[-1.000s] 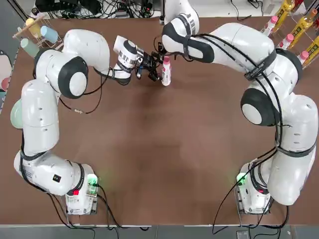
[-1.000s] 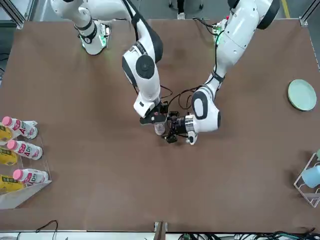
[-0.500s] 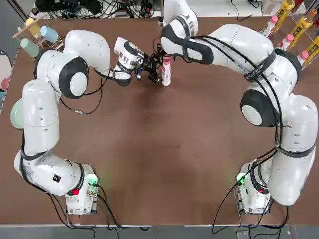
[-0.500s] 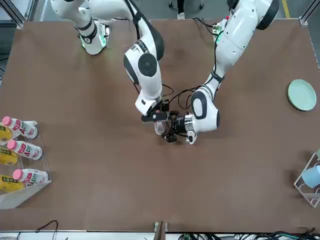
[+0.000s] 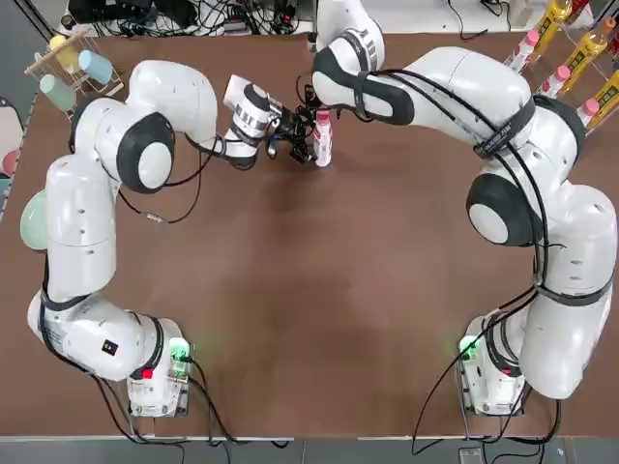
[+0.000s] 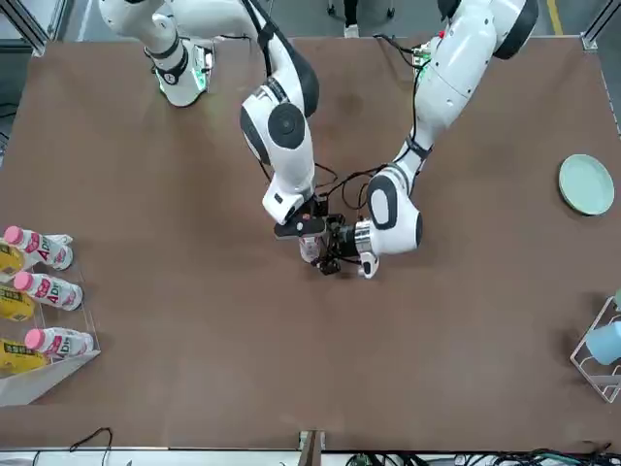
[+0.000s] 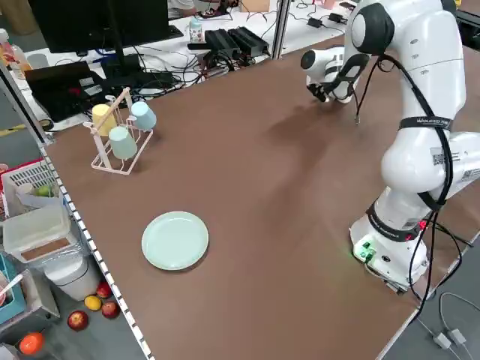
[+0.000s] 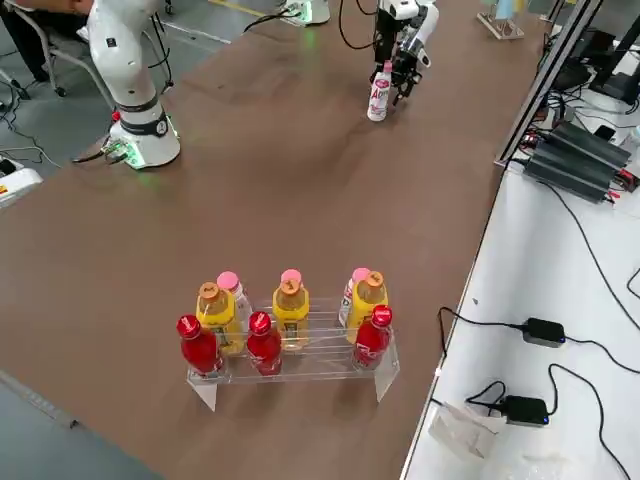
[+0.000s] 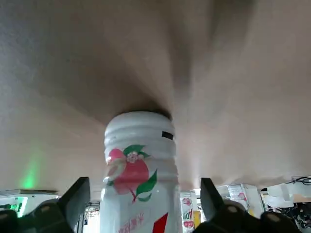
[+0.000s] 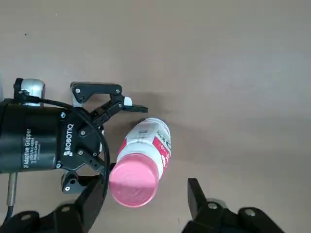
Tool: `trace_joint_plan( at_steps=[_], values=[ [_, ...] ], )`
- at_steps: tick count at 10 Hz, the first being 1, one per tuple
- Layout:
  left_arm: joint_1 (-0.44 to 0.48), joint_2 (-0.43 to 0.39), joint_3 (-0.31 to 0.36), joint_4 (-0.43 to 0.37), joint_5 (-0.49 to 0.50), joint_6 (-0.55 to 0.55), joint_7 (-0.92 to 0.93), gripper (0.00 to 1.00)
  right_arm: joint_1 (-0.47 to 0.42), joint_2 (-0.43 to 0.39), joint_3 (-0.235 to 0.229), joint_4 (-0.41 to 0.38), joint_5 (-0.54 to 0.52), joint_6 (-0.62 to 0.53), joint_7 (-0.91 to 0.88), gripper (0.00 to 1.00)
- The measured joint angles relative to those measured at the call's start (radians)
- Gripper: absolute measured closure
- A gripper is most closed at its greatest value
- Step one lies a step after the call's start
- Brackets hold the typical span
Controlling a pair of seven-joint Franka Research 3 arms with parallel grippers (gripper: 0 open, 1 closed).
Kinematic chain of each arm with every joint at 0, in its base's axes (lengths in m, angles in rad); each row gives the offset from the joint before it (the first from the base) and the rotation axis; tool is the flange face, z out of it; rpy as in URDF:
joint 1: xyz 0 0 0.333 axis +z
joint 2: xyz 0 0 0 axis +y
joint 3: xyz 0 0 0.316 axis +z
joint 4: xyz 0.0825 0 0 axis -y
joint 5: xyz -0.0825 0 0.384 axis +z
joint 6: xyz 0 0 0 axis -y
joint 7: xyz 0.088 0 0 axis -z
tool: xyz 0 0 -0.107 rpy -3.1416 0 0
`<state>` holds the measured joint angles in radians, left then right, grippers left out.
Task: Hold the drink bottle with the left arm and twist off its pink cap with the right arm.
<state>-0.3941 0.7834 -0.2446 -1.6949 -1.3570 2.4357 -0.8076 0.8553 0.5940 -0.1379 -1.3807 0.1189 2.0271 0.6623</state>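
Note:
The drink bottle (image 5: 322, 145) stands upright on the brown table toward its far side, white with a red-and-green label, the pink cap (image 10: 133, 182) on top. My left gripper (image 5: 296, 143) reaches in level from the left and is open. In the left wrist view the bottle (image 9: 140, 170) sits between its two fingers (image 9: 65, 206) with gaps on both sides. My right gripper (image 10: 143, 206) hangs just above the bottle, open, its fingers (image 10: 201, 201) standing wider than the cap and clear of it.
A clear rack of pink-capped, yellow and red bottles (image 8: 290, 330) stands at the table's far right corner (image 5: 571, 58). A cup rack (image 5: 73, 63) and a green plate (image 6: 586, 183) are on the left side.
My left gripper has slid a little toward the bottle, bringing its open fingers alongside it. The right arm and the bottle have hardly moved.

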Motion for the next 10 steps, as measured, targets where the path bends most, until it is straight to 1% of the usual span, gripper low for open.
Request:
trace_joint_plan(
  at_steps=[5,8,9,10],
  values=[
    [-0.017,0.01,-0.001,0.018,-0.005,0.0,0.0,0.0,-0.006,-0.002,-0.008,0.01,0.0,0.0,0.08,0.22],
    [-0.023,0.022,-0.001,0.021,-0.005,0.0,0.0,0.01,-0.005,-0.003,-0.008,0.015,0.0,0.001,0.094,0.22],
    [-0.023,0.026,0.0,0.023,-0.005,0.001,0.0,0.03,-0.005,-0.003,-0.007,0.018,0.003,0.001,0.097,0.22],
    [-0.022,0.028,0.002,0.025,-0.005,0.002,0.0,0.09,-0.005,-0.003,-0.007,0.021,0.005,0.001,0.107,0.24]
  ],
)
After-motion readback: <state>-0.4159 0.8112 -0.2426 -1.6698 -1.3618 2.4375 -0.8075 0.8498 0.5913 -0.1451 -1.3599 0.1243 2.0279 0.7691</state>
